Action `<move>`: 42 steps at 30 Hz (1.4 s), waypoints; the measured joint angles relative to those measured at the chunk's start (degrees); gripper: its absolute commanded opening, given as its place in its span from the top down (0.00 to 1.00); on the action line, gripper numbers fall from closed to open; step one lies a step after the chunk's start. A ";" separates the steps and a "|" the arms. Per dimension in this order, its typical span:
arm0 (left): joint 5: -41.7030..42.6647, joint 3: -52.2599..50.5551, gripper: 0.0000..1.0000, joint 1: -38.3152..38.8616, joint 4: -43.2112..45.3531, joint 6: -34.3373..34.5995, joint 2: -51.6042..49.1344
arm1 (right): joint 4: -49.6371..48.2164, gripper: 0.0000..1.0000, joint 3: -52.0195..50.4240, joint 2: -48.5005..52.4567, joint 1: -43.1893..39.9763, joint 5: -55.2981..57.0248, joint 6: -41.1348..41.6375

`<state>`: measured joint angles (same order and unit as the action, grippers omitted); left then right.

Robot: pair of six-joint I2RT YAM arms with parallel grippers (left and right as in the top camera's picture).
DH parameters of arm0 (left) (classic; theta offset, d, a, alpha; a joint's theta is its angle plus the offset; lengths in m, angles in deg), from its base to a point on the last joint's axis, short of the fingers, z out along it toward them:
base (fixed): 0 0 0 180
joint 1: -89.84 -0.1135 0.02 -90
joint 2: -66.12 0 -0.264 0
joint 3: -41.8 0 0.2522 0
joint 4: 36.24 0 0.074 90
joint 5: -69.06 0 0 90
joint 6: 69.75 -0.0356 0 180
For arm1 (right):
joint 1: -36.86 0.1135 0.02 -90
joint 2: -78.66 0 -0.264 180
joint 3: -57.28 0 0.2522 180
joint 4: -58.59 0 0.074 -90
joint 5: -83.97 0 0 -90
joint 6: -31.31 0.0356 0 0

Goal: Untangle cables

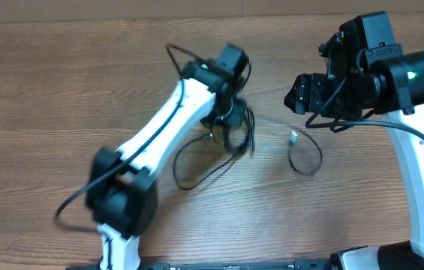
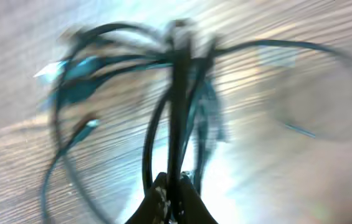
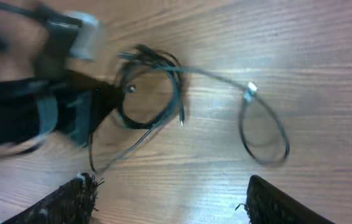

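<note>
Closest to the lens in the left wrist view, the left gripper [image 2: 174, 199] is pinching several black strands of the cables [image 2: 179, 106]. Its jaws are drawn tight together on them, and the cords are fanning up and away from the tips in crossing arcs. That view is smeared, so I cannot tell how many strands are sitting in the pinch.

From overhead, the same bundle is hanging as a loose knot of loops over the wooden table [image 1: 46, 90], just under the left wrist. One thin strand is running out to the right toward a small separate loop [image 1: 305, 159] with a silver plug [image 1: 293, 137] at its top.

The right gripper [image 3: 176, 202] is hanging above the table near that small loop. Its fingers are spread wide and it is holding nothing.

The main risk, as I judge it, is that the left grip is taking in more than one cord. Lifting from here would then be hauling the whole knot and cinching the crossings tighter instead of freeing one cable. The connecting strand may also be going taut, which would drag the small loop back into the tangle or snag its plug. With the right gripper anchoring nothing, the bundle has no counter-hold.
</note>
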<state>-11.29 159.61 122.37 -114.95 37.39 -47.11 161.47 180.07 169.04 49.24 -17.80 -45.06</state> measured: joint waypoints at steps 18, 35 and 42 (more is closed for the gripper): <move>5.64 6.47 0.96 -5.68 -0.94 3.74 14.01 | -4.17 0.26 -1.05 0.13 1.55 -9.49 0.04; 19.39 6.99 0.96 -8.63 -1.81 3.91 14.03 | -14.08 0.26 -7.45 3.63 5.33 -9.92 -1.46; 34.10 6.99 0.96 -15.26 -1.88 3.93 14.03 | -18.01 0.32 -10.23 3.89 5.33 -9.20 -4.52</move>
<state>22.81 166.60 107.12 -116.83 41.33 -33.08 143.46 169.84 172.94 54.57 -27.00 -49.58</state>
